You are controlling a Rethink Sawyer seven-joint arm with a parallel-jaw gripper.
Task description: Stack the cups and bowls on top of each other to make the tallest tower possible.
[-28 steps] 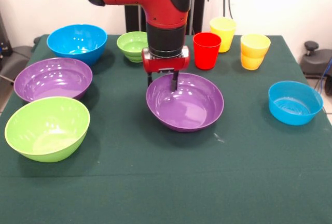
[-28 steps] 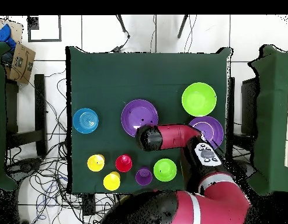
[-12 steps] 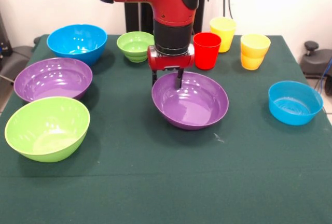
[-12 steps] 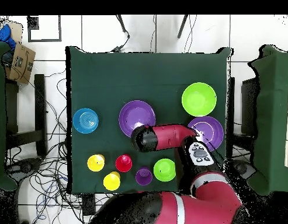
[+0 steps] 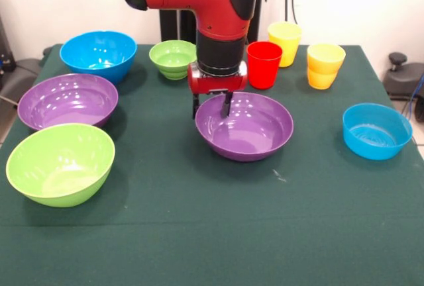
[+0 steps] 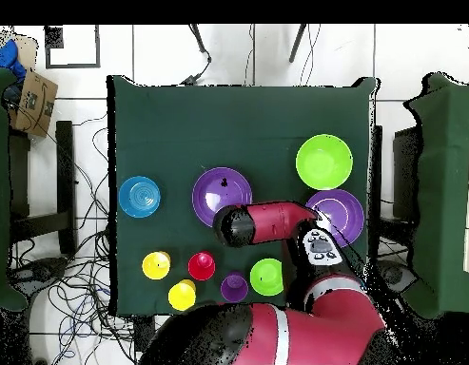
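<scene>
My gripper [image 5: 211, 106] hangs over the far-left rim of a large purple bowl [image 5: 244, 126] in the middle of the table. It is open, with one finger inside the rim and one outside. A second purple bowl [image 5: 67, 99], a lime green bowl [image 5: 61, 162] and a large blue bowl [image 5: 98, 53] stand at the left. A small green bowl [image 5: 173, 57], a red cup [image 5: 264, 64] and two yellow cups [image 5: 284, 42] [image 5: 324, 65] stand at the back. A small blue bowl [image 5: 376, 130] is at the right. The purple cup [image 6: 234, 286] shows only from overhead. Every piece stands alone, so there is no tower.
The table is covered with a dark green cloth [image 5: 218, 233]. The red arm [image 6: 276, 220] reaches over the robot's side of the table and hides the large blue bowl in the overhead view. Cables and chairs surround the table.
</scene>
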